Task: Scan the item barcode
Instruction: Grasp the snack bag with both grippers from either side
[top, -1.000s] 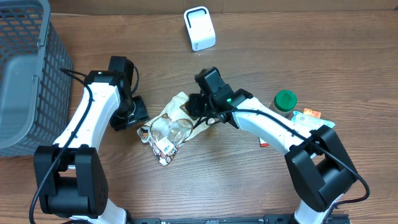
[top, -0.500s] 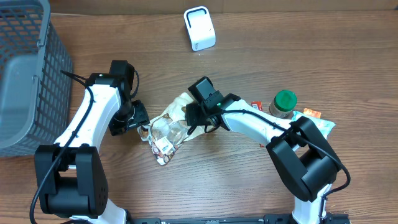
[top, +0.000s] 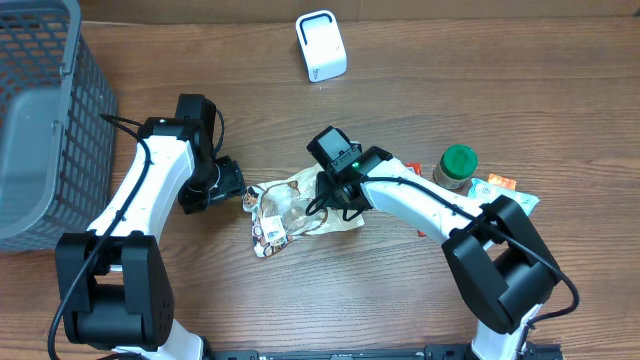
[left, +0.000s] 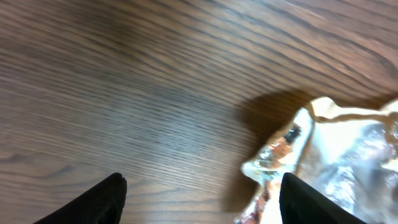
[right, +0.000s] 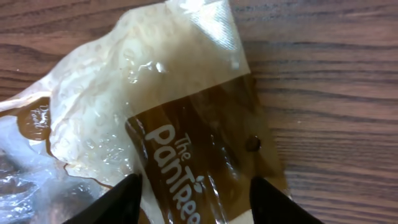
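Note:
The item is a crumpled snack bag (top: 285, 212), clear and tan with brown print, lying in the middle of the wooden table. My left gripper (top: 240, 187) is open at the bag's left end. In the left wrist view its fingers (left: 106, 199) stand wide apart over bare wood, and the bag's corner (left: 280, 155) lies by the right finger. My right gripper (top: 328, 200) hovers open over the bag's right half. The printed brown panel (right: 205, 162) lies flat between its fingertips (right: 127, 193). A white barcode label shows on the bag's left part. The white scanner (top: 321, 45) stands at the back.
A grey mesh basket (top: 45, 110) fills the back left corner. A green-lidded jar (top: 458, 163) and some small packets (top: 497, 186) sit to the right, beside my right arm.
Both grippers have opened wider. The bag has shifted right and settled flatter on the table, and its left edge now lies free of the left fingers. The right gripper moved slightly over the bag.

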